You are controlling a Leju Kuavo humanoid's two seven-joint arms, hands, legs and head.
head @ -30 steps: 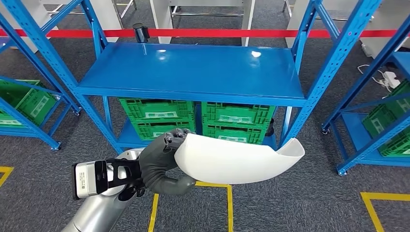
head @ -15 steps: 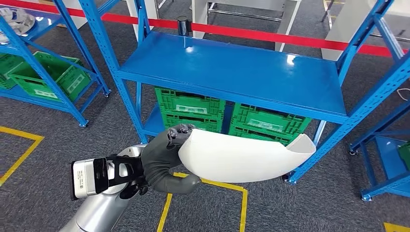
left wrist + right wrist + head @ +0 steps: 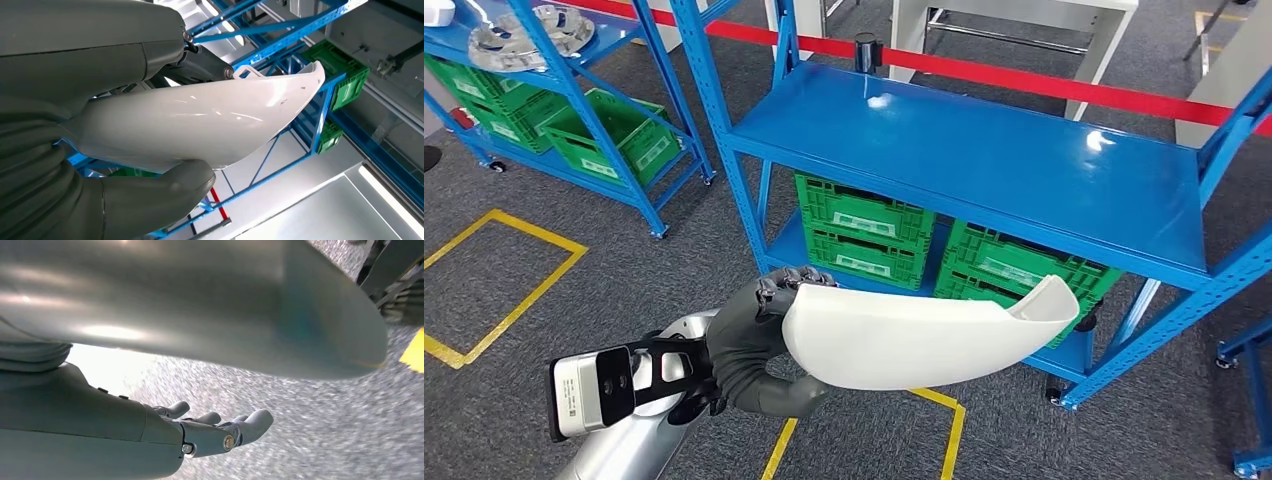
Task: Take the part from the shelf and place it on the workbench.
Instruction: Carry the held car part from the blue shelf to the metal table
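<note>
head view | your left hand [image 3: 759,340] grips one end of the white part [image 3: 914,335], held off the blue shelf [image 3: 984,165] | long axis runs rightward from the hand | right hand [image 3: 220,432] empty, fingers loosely apart | workbench unseen

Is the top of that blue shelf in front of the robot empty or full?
Empty. The blue shelf top shows only bare glossy surface with light reflections. The white part is off it, held by the left hand.

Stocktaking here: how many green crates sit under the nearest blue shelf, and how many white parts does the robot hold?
green crates: 4
white part in left robot hand: 1
total: 5
</note>
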